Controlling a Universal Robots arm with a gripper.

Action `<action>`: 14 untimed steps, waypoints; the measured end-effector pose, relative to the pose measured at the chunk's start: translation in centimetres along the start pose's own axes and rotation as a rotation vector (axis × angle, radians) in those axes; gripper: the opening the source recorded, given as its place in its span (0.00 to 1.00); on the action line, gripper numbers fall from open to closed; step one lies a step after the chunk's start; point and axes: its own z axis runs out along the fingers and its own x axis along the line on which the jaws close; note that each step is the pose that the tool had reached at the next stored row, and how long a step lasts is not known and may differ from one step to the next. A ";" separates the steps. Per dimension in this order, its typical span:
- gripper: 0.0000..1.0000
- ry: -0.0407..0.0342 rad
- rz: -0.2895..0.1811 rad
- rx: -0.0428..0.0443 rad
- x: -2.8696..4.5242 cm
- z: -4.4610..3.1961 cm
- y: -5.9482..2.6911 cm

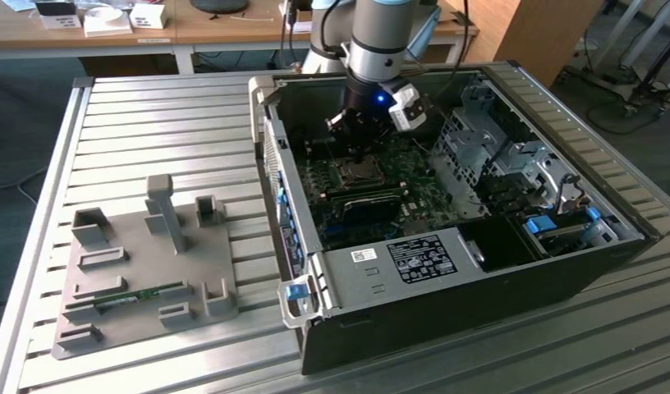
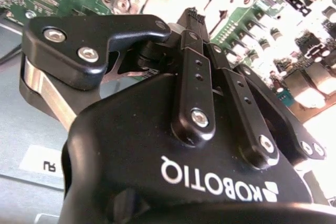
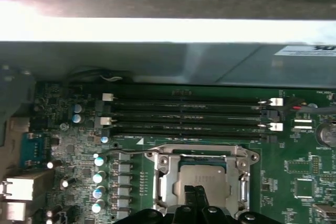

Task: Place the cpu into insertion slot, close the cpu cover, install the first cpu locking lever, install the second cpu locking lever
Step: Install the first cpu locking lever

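Observation:
The open black computer case [image 1: 598, 271] lies on the table with its green motherboard [image 1: 417, 193] facing up. In the first wrist view the silver-grey cpu [image 3: 202, 174] sits in the insertion slot [image 3: 157, 157], and the metal cpu cover [image 3: 167, 179] lies flat around it. A thin wire locking lever [image 3: 123, 152] runs along the slot's side that faces the memory slots, its end sticking out past the corner. My gripper [image 3: 197, 195] is shut with nothing in it, its tips just over the cpu's edge. It also appears in the second wrist view [image 2: 191, 15] and the exterior view [image 1: 357, 135].
Long black memory slots [image 3: 184, 114] run beside the socket, and a row of capacitors [image 3: 98, 177] stands on another side. The case wall [image 1: 272, 164] and a metal drive cage [image 1: 499, 156] flank the board. A grey fixture plate [image 1: 138, 271] lies on the slatted table at the exterior view's left.

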 end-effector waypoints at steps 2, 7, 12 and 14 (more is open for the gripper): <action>0.10 0.0000 0.000 0.0000 0.27 0.00 0.01; 0.10 0.0001 0.000 0.0001 0.75 0.00 0.02; 0.10 0.0001 0.000 0.0001 0.80 0.00 0.02; 0.10 0.0001 0.000 0.0001 0.81 0.00 0.01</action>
